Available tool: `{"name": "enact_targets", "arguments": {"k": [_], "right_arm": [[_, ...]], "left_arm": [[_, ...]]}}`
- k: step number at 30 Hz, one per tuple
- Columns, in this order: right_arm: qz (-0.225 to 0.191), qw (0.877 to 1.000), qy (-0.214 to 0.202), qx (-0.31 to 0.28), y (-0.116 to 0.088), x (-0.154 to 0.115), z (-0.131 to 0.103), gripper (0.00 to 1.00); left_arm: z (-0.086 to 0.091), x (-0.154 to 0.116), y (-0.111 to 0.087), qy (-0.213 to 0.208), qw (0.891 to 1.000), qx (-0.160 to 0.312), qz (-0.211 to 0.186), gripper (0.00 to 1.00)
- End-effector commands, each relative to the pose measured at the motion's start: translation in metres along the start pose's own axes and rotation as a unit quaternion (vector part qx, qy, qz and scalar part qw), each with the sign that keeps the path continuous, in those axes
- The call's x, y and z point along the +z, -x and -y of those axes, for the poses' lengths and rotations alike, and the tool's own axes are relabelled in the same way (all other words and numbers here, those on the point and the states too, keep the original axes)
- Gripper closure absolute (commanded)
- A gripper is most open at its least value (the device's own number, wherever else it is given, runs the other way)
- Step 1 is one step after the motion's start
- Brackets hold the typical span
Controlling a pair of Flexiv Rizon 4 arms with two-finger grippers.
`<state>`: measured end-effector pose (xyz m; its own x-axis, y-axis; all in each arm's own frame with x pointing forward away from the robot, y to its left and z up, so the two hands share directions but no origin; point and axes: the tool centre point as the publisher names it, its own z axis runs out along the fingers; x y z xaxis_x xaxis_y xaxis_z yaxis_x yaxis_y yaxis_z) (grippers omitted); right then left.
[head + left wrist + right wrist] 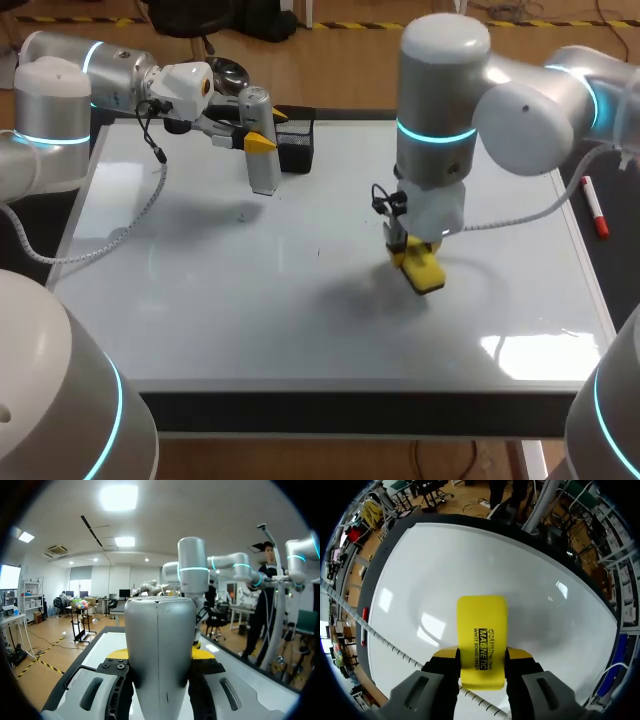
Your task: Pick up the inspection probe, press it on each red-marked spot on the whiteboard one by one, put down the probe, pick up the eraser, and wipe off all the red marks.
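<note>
My left gripper (pixel 258 143) is shut on the silver inspection probe (pixel 260 140), holding it upright above the far left part of the whiteboard (pixel 200 300). In the left wrist view the probe (pixel 160 650) fills the space between the fingers (pixel 120 654). My right gripper (pixel 410 250) is shut on the yellow eraser (pixel 424 270), which is held above the whiteboard right of its middle. The eraser (pixel 482 640) sits between the right fingers (pixel 445 655) with the whiteboard (pixel 470 565) just below it. No red marks show on the board.
A black holder box (pixel 296 140) stands at the whiteboard's far edge, just right of the probe. A red marker (pixel 594 208) lies off the board's right side. A metal bowl (pixel 225 72) sits behind the left arm.
</note>
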<state>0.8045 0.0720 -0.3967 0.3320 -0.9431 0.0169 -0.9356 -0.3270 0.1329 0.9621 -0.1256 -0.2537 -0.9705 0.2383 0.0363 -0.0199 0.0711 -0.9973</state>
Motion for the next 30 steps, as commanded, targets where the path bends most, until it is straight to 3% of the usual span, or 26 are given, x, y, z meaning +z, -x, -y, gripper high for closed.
{"name": "enact_targets", "arguments": {"k": [1, 16, 18, 30], "right_arm": [[0.004, 1.000, 0.006, 0.001, -0.016, -0.009, 0.012, 1.00], [0.016, 0.999, 0.011, 0.047, -0.080, -0.021, 0.043, 1.00], [0.018, 0.998, 0.012, 0.051, -0.096, -0.018, 0.051, 1.00], [0.030, 0.998, 0.013, 0.058, -0.114, -0.029, 0.086, 1.00]], "left_arm": [[0.001, 0.000, 0.000, 0.000, 1.000, 0.000, 0.000, 1.00], [0.001, 0.000, 0.000, 0.000, 1.000, 0.000, 0.000, 1.00], [0.001, 0.000, 0.000, 0.000, 1.000, 0.000, 0.000, 1.00], [0.001, 0.000, 0.000, 0.000, 1.000, 0.000, 0.000, 1.00]]}}
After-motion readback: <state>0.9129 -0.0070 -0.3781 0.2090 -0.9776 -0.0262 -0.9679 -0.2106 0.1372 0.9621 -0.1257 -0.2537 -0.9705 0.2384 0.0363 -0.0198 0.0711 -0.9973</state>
